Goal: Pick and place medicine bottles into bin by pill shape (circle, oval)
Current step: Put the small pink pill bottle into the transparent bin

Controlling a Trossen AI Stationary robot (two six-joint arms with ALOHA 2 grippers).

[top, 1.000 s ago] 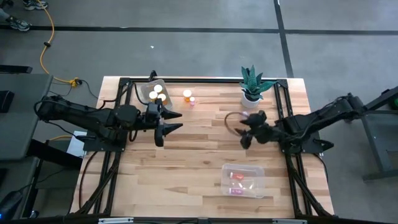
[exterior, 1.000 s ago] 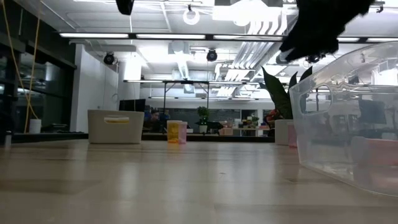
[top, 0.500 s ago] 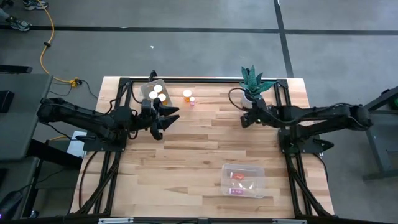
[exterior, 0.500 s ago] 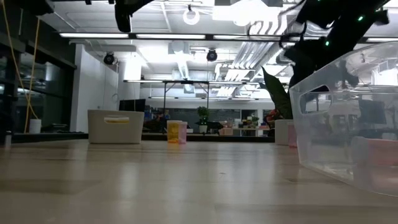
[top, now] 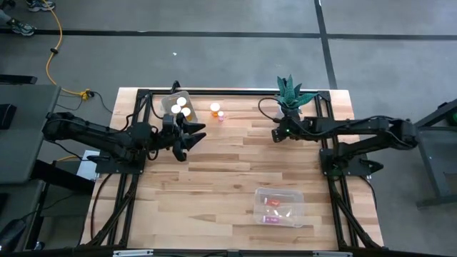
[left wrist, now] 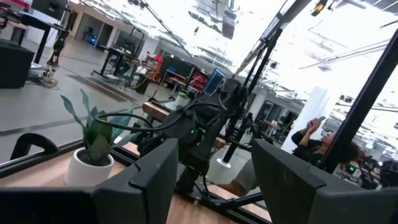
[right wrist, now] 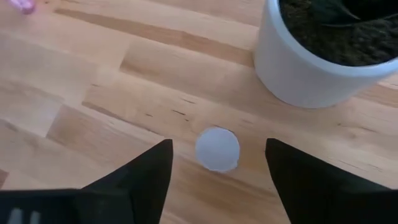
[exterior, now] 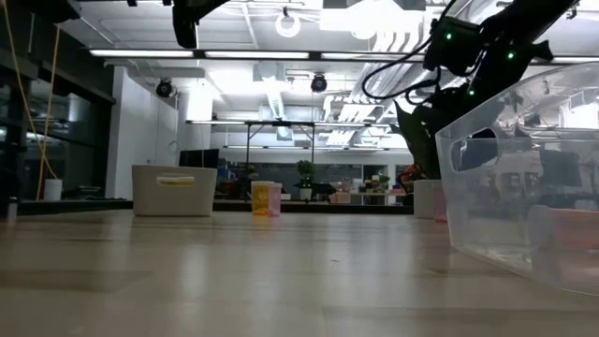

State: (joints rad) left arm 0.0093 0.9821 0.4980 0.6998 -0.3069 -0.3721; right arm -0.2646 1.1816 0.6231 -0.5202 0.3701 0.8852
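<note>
Right wrist view: right hand [right wrist: 217, 163] spread over a white-capped bottle [right wrist: 217, 149] beside the plant pot [right wrist: 311, 71], lining up a grab.

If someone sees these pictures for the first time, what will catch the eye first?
Probably the right gripper, jaws open, directly above a white-capped bottle beside the potted plant at the table's far edge. Next, the clear tub on the near side holding pink bottles, and the left gripper near the far-left bin.
</note>
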